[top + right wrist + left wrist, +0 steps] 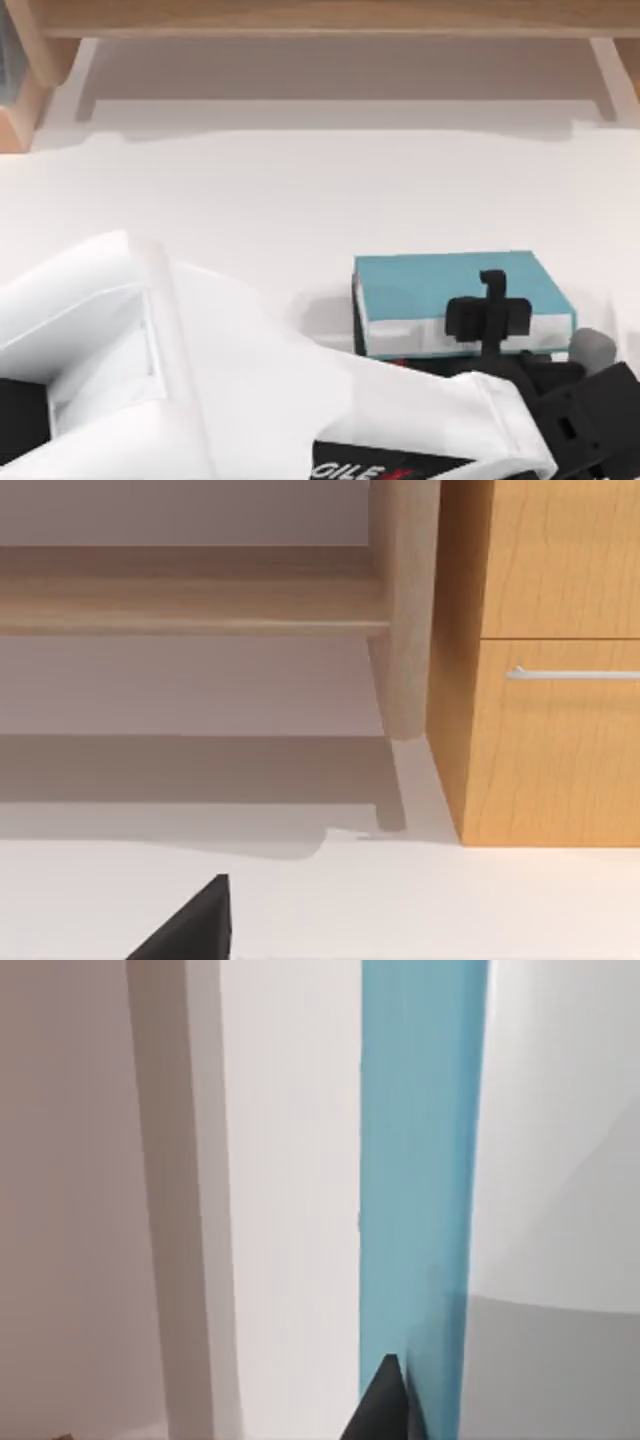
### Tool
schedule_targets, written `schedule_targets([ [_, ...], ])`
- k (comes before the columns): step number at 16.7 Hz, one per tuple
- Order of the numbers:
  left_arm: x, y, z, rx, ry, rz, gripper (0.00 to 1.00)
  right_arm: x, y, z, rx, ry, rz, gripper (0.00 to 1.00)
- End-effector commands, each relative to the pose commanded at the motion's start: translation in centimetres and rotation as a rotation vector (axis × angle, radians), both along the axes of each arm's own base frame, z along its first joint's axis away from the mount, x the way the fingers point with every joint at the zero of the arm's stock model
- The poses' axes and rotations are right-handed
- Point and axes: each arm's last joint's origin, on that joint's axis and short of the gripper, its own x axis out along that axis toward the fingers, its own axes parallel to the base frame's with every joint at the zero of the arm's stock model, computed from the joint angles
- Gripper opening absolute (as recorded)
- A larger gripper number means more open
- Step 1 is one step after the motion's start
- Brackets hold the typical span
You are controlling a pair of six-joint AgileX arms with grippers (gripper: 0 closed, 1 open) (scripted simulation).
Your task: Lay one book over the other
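Top view: my left arm reaches from the lower left across the bottom of the frame, and my left end effector (490, 303) sits at the near edge of the teal book (450, 282), right of centre in the lower half. A black part of it lies on the teal cover. I cannot tell whether it is spread or pinching the book. The teal book lies flat, white page edges facing the bottom of the frame. A dark sliver with a little red shows under its near and left edges: the black book (410, 362), beneath it. The black book rests on the white desk (300, 200). A wooden shelf (320, 18) runs along the top.

Left wrist view: the teal cover runs as a band down the middle, white surfaces on either side, and a black tip of my end effector touches its lower end.

Right wrist view: my right end effector (190, 928) shows as a black tip at the lower left, above bare desk. I cannot tell its state. A wooden cabinet (540, 580) at the right has its drawer (560, 740) closed, so its contents are hidden.
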Motion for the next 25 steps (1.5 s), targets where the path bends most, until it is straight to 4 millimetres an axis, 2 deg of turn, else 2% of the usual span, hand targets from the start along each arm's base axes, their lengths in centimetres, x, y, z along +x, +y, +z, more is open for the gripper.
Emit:
schedule_targets([
  [12, 0.46, -0.01, -0.20, 0.000, 0.000, 0.000, 0.00, 0.00, 0.00, 0.00, 0.000, 0.000, 0.000, 1.00],
  [25, 0.46, -0.01, -0.20, 0.000, 0.000, 0.000, 0.98, 0.00, 0.00, 0.00, 0.000, 0.000, 0.000, 1.00],
])
